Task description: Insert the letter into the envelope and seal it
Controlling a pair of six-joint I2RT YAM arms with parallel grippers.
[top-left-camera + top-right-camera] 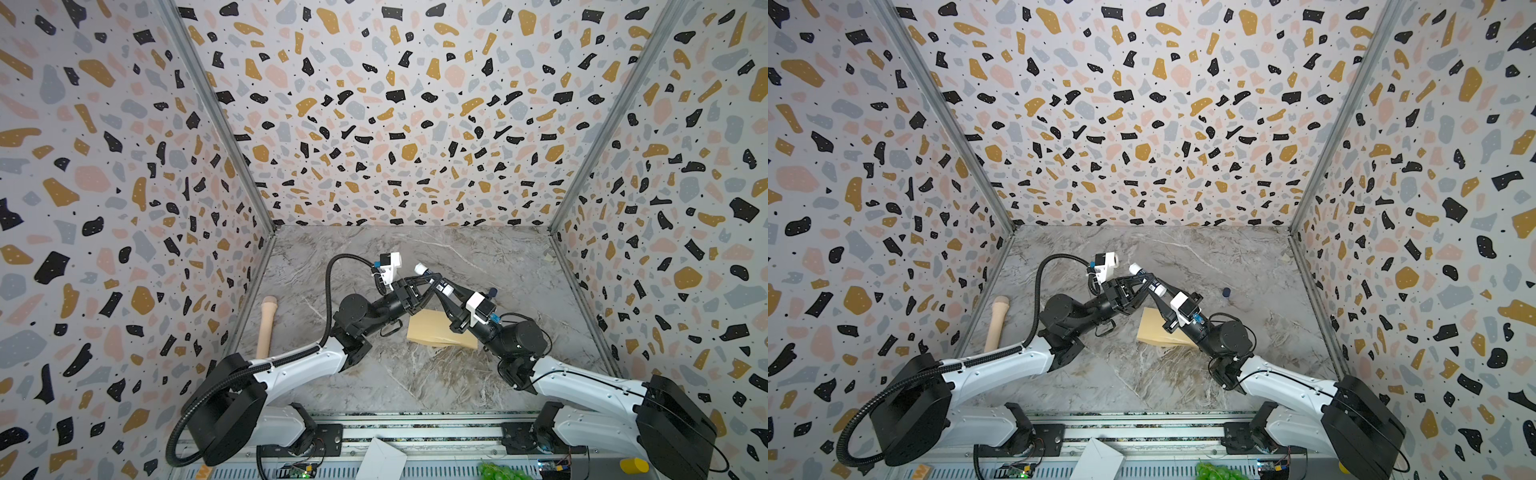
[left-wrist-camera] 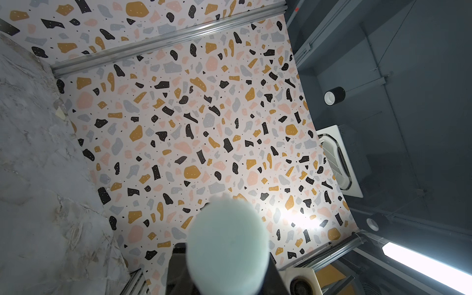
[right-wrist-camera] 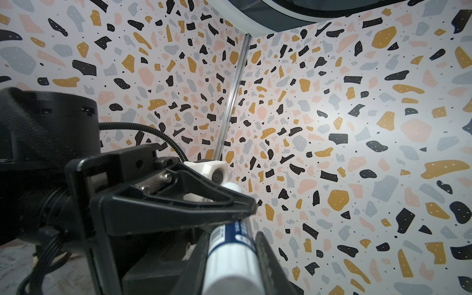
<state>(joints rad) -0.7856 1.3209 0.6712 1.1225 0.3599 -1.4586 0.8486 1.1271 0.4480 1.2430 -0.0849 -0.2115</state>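
The tan envelope point(image 1: 424, 330) point(image 1: 1154, 328) lies flat on the marble table, partly under my right arm. The letter is out of view. Both grippers meet in the air above the envelope's far edge, around a white and blue glue stick point(image 1: 424, 270) point(image 1: 1136, 269). My left gripper point(image 1: 430, 279) point(image 2: 224, 255) is shut across the glue stick point(image 2: 227, 242), whose pale round end faces its camera. My right gripper point(image 1: 438, 286) point(image 3: 232, 236) has a finger pressed on each side of the glue stick point(image 3: 229, 260), which lies lengthwise between them.
A beige rod-shaped tool point(image 1: 266, 328) lies along the left wall. A small dark blue cap point(image 1: 493, 292) stands on the table behind my right arm. On the front rail are a white folded paper point(image 1: 382, 459), something green point(image 1: 498, 471) and a yellow object point(image 1: 633, 465). Patterned walls enclose three sides.
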